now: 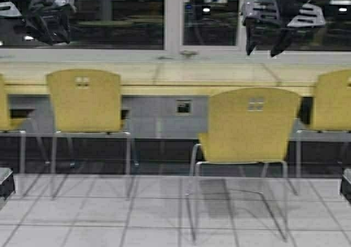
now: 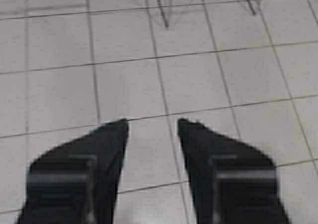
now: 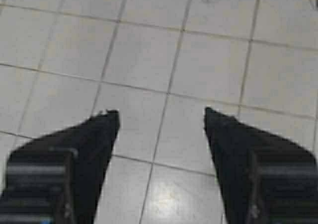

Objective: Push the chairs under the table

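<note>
The long pale-wood table (image 1: pixel 164 74) runs across under the window. A tan-yellow chair (image 1: pixel 249 124) stands pulled out from it on the tiled floor, right of centre, with its back toward me. Another chair (image 1: pixel 83 100) stands farther left, closer to the table edge. Parts of two more chairs show at the far left (image 1: pixel 4 107) and far right (image 1: pixel 333 100). My left gripper (image 2: pixel 151 124) is open and empty over floor tiles, with thin chair legs (image 2: pixel 161 8) ahead of it. My right gripper (image 3: pixel 161 115) is open and empty over floor tiles.
A dark window (image 1: pixel 98 17) with a white frame runs behind the table. A grey wall with a socket plate (image 1: pixel 184 107) lies under the table. Pale tiled floor (image 1: pixel 109 214) spreads between me and the chairs. Dark shapes sit at the lower left (image 1: pixel 5 182) and lower right (image 1: pixel 345 184) edges.
</note>
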